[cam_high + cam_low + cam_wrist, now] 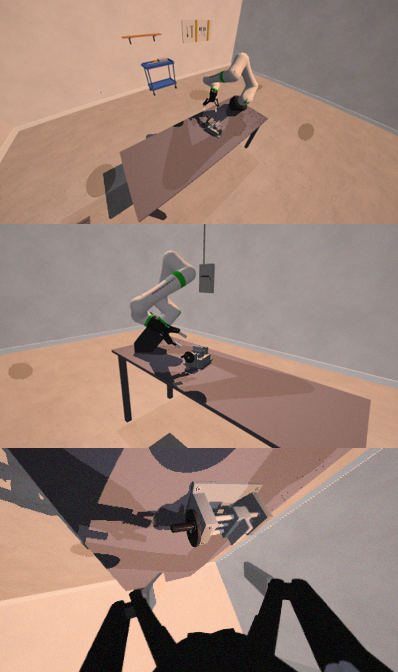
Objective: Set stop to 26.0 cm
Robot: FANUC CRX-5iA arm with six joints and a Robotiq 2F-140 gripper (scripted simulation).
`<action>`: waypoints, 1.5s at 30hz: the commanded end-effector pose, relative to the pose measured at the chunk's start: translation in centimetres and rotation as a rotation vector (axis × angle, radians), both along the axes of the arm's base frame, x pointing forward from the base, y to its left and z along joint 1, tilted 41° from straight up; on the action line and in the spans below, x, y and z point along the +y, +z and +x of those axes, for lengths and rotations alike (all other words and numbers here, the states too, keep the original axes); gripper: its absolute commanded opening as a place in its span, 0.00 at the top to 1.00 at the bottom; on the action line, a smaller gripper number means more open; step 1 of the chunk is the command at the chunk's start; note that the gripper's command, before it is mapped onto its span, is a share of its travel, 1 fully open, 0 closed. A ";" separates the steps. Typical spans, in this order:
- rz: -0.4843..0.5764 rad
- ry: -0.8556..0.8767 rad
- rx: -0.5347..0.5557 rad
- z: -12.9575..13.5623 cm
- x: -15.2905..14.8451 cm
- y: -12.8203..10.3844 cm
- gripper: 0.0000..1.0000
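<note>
A small grey stop fixture [212, 128] with rails sits on the table near the robot's base; it also shows in the exterior view [199, 358] and the wrist view [225, 515]. Its black handwheel [188, 357] faces the table's near edge, with a short crank handle [183, 527] sticking out. My gripper [211, 106] hangs in the air above and beside the fixture, apart from the handwheel [196, 528]. The gripper's fingers are wide open and empty; it also shows in the exterior view [180, 340].
The long brown table [186, 155] carries only the fixture and the robot's black base [237, 104]. A blue cart [159, 76] stands by the far wall. A grey box [206, 277] hangs from the ceiling beside the arm.
</note>
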State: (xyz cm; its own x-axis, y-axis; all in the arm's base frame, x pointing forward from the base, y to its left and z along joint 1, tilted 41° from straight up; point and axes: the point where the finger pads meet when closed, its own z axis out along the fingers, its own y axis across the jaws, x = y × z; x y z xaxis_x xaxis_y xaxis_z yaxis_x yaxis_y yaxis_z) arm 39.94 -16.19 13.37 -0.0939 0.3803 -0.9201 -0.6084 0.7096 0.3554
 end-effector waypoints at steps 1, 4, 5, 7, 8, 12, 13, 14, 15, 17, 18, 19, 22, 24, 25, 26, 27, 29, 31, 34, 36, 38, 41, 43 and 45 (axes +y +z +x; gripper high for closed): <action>0.000 0.000 0.000 0.0 0.0 0.0 0.00; 0.000 0.000 0.000 0.0 0.0 0.0 0.00; 0.000 0.000 0.000 0.0 0.0 0.0 0.00; 0.000 0.000 0.000 0.0 0.0 0.0 0.00; 0.000 0.000 0.000 0.0 0.0 0.0 0.00; 0.000 0.000 0.000 0.0 0.0 0.0 0.00; 0.000 0.000 0.000 0.0 0.0 0.0 0.00; 0.000 0.000 0.000 0.0 0.0 0.0 0.00; 0.000 0.000 0.000 0.0 0.0 0.0 0.00; 0.000 0.000 0.000 0.0 0.0 0.0 0.00; 0.000 0.000 0.000 0.0 0.0 0.0 0.00; 0.000 0.000 0.000 0.0 0.0 0.0 0.00; 0.000 0.000 0.000 0.0 0.0 0.0 0.00; 0.000 0.000 0.000 0.0 0.0 0.0 0.00; 0.000 0.000 0.000 0.0 0.0 0.0 0.00; 0.000 0.000 0.000 0.0 0.0 0.0 0.00; 0.000 0.000 0.000 0.0 0.0 0.0 0.00; 0.000 0.000 0.000 0.0 0.0 0.0 0.00; 0.000 0.000 0.000 0.0 0.0 0.0 0.00; 0.000 0.000 0.000 0.0 0.0 0.0 0.00; 0.000 0.000 0.000 0.0 0.0 0.0 0.00; 0.000 0.000 0.000 -0.1 -0.1 0.2 0.00; 0.000 0.000 0.000 -0.4 -0.5 0.7 0.00; 0.000 0.000 0.000 -0.8 -0.9 1.3 0.00; 0.000 0.000 0.000 -1.3 -1.4 2.2 0.00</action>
State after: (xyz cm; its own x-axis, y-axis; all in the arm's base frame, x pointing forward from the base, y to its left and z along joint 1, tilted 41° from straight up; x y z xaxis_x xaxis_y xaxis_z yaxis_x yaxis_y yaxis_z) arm 39.26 -16.91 14.54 -0.0936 0.3800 -0.9202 -0.6084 0.7099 0.3550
